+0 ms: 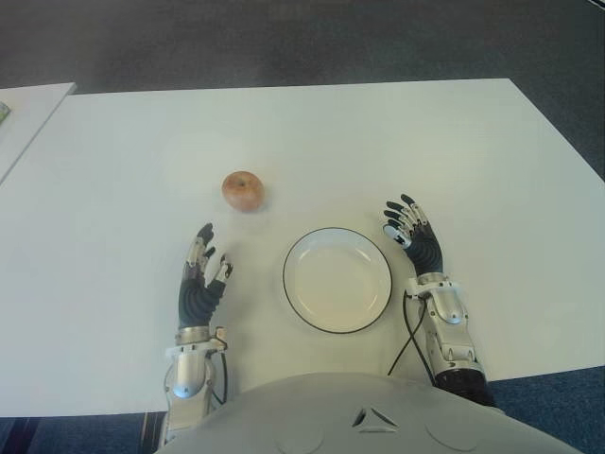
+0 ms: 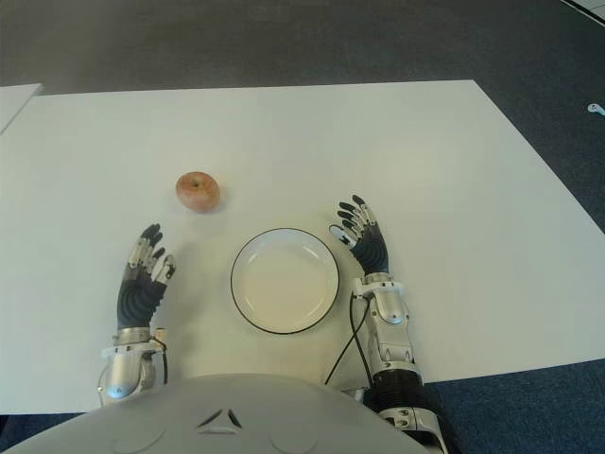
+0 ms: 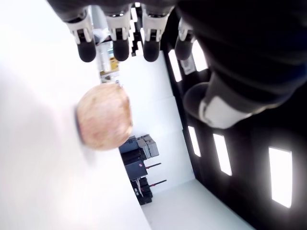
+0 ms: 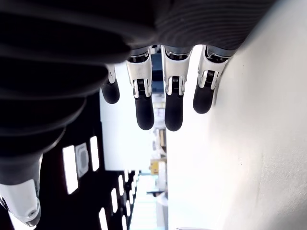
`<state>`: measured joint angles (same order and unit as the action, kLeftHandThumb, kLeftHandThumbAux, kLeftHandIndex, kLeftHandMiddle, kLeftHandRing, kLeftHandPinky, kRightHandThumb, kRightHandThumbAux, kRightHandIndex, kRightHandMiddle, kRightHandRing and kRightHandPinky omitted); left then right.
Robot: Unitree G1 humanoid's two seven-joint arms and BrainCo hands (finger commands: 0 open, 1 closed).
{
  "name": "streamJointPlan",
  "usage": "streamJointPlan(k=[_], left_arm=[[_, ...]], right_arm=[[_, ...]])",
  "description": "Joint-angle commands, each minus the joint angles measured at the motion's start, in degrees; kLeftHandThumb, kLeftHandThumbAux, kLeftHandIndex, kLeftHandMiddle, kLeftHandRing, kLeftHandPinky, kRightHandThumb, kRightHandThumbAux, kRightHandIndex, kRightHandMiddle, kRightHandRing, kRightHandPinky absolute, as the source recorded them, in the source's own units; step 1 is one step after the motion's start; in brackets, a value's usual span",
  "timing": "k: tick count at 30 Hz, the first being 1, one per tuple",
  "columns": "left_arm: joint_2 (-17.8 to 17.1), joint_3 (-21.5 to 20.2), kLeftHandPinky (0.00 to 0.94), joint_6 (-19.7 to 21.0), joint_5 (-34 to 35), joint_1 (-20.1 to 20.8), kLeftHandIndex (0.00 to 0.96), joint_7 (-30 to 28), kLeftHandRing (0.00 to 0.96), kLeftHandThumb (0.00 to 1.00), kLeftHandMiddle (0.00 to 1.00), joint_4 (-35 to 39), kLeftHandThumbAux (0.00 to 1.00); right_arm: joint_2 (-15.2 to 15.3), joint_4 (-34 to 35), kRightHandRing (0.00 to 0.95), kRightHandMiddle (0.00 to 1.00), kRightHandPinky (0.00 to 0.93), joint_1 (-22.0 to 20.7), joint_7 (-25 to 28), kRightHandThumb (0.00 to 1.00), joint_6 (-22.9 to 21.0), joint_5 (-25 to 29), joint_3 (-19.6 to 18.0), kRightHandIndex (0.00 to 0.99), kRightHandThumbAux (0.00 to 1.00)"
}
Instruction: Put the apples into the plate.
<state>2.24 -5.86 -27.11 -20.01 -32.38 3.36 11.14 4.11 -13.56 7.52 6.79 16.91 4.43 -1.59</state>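
Note:
One reddish-yellow apple [image 1: 244,191] sits on the white table [image 1: 113,189], left of and beyond the plate. The white plate [image 1: 337,280] with a dark rim lies near the table's front edge and holds nothing. My left hand [image 1: 203,270] shows to the plate's left, short of the apple, fingers stretched out and holding nothing. In the left wrist view the apple [image 3: 104,118] lies just past the fingertips [image 3: 118,48]. My right hand [image 1: 410,230] shows at the plate's right edge, fingers extended and empty.
A second white surface [image 1: 24,109] borders the table at the far left. Dark carpet [image 1: 284,43] lies beyond the far edge. A black cable [image 1: 408,336] runs by my right forearm near the front edge.

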Motion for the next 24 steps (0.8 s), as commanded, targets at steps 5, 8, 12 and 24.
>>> streamJointPlan(k=[5, 8, 12, 24], left_arm=[[-7.32, -2.56, 0.095, 10.2, -28.03, 1.59, 0.058, -1.9, 0.042, 0.252, 0.025, 18.5, 0.438], [-10.89, -3.03, 0.079, 11.78, -35.09, 3.77, 0.065, -3.58, 0.028, 0.277, 0.016, 19.95, 0.413], [-13.31, -2.14, 0.06, 13.49, -40.8, 6.36, 0.063, -4.91, 0.006, 0.296, 0.003, 21.29, 0.366], [-22.83, 2.68, 0.016, 16.82, -55.29, 17.7, 0.047, -7.58, 0.0, 0.298, 0.0, 17.46, 0.316]], right_arm=[[-1.15, -7.23, 0.208, 0.221, 0.186, 1.49, -0.08, 0.192, -3.03, -1.36, 1.47, 0.091, 0.594], [-1.16, -7.87, 0.198, 0.215, 0.165, 1.19, -0.08, 0.184, -2.58, -1.6, 1.68, 0.085, 0.593], [-1.2, -8.38, 0.19, 0.21, 0.16, 0.81, -0.19, 0.169, -2.28, -1.88, 1.82, 0.078, 0.594], [-1.39, -11.03, 0.204, 0.222, 0.17, -1.28, -0.37, 0.168, -1.69, -2.41, 1.73, 0.076, 0.599]])
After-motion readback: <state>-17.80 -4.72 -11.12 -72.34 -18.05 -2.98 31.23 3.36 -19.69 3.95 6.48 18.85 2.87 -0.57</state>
